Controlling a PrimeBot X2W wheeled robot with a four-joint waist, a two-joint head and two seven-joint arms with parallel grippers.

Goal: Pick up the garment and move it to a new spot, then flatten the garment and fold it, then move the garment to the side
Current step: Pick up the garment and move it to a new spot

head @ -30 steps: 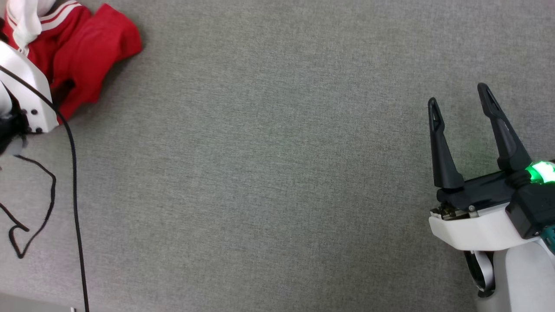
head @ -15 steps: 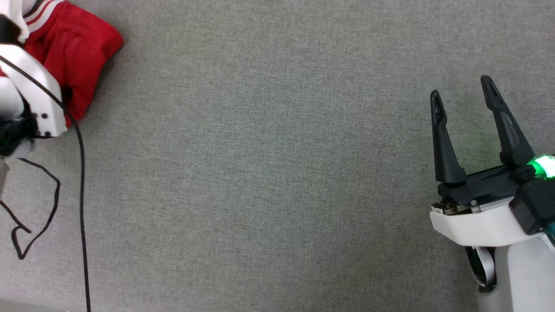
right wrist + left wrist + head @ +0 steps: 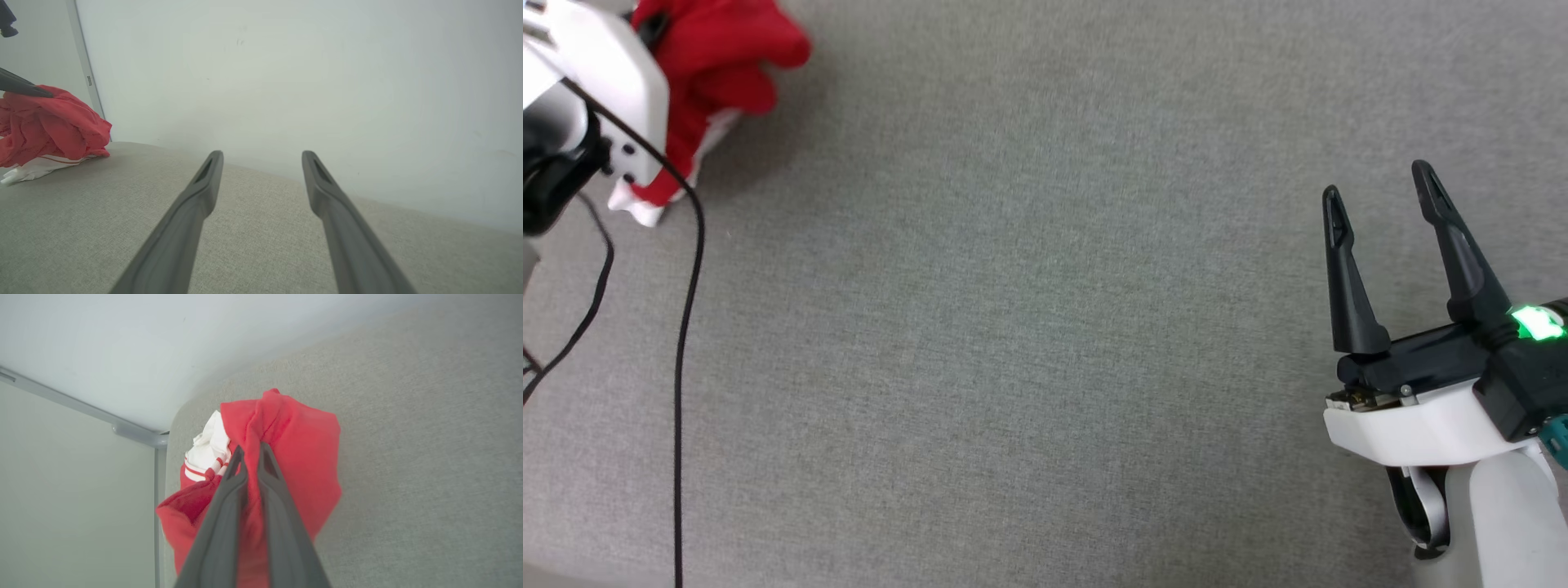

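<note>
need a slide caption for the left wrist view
Left gripper shut on the bunched red garment near the corner of the grey surface.

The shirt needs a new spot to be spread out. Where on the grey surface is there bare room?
The wide middle of the grey surface is bare, between the black cable on the left and the open right gripper at lower right. The far-left corner is crowded: the garment, bunched, pinched by the left gripper.

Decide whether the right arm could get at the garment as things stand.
Likely only with a long reach: nothing lies between, but the garment is far left, clamped by the left gripper; the open right gripper sits far right.
</note>
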